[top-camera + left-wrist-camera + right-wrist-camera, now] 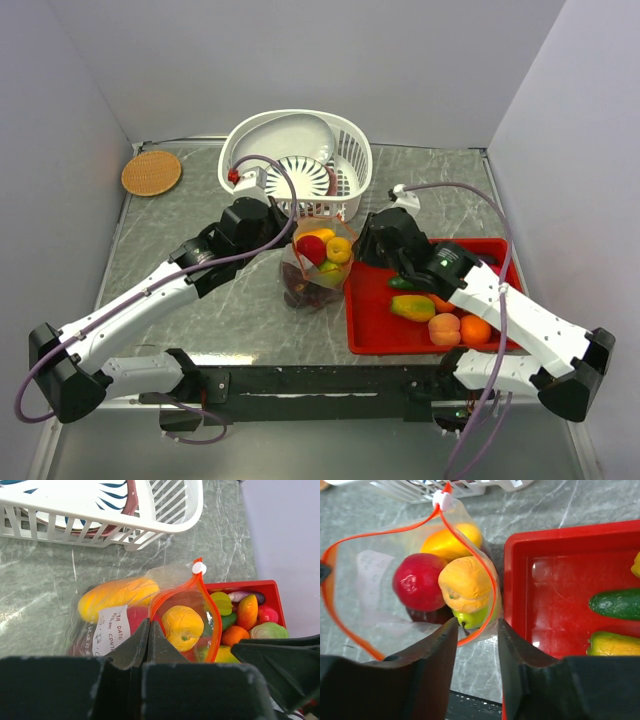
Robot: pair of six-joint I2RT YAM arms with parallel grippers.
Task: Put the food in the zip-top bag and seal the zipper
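right pincer [477,623] astride zip-top bag [370,577], mouth upward

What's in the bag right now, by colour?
Red: 1, apple
Yellow-orange: 2, lemon and mango
Green: 1, pear
Dark purple: 1, grapes, mostly hidden underneath
Total in the zip-top bag: 5

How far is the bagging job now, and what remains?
Done: several fruits sit inside the zip-top bag. In hand: the left gripper pinches its rim; the right gripper, open, straddles the opposite rim. Left: food on the red tray must go in, and the open zipper needs closing.
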